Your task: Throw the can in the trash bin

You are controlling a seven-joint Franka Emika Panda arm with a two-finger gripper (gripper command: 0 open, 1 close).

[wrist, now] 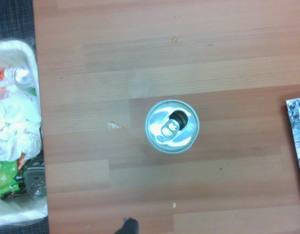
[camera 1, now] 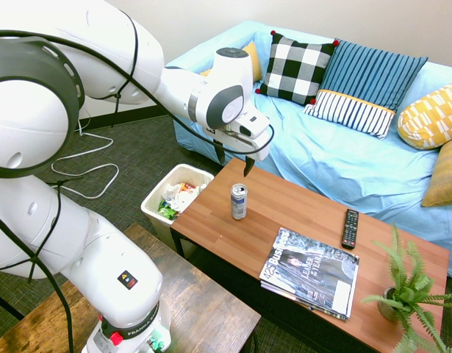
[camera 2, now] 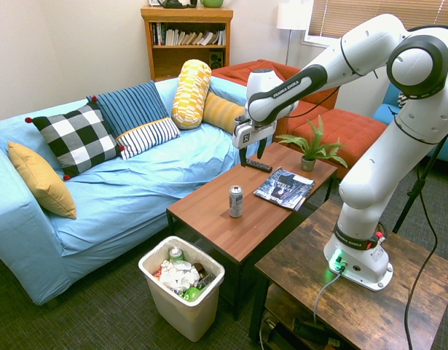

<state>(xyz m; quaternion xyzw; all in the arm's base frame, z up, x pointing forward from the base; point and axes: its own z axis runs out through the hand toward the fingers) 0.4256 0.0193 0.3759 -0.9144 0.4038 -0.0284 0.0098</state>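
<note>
A slim silver can (camera 1: 239,201) with blue markings stands upright near the end of the wooden coffee table (camera 1: 299,220); the second exterior view shows the can (camera 2: 236,201) too, and the wrist view looks straight down on its shiny top (wrist: 171,126). My gripper (camera 1: 234,159) hangs open well above the can, holding nothing; from the other side the gripper (camera 2: 252,154) is likewise high over the table. The cream-white trash bin (camera 1: 153,199) sits on the floor just past the table's end, full of wrappers and paper; the bin (camera 2: 209,295) and its rim (wrist: 36,78) also show.
A magazine (camera 1: 311,273), a black remote (camera 1: 350,228) and a potted fern (camera 1: 406,290) lie further along the table. A light blue sofa (camera 1: 336,158) with several cushions runs behind it. A darker wooden table (camera 2: 369,306) stands beside it.
</note>
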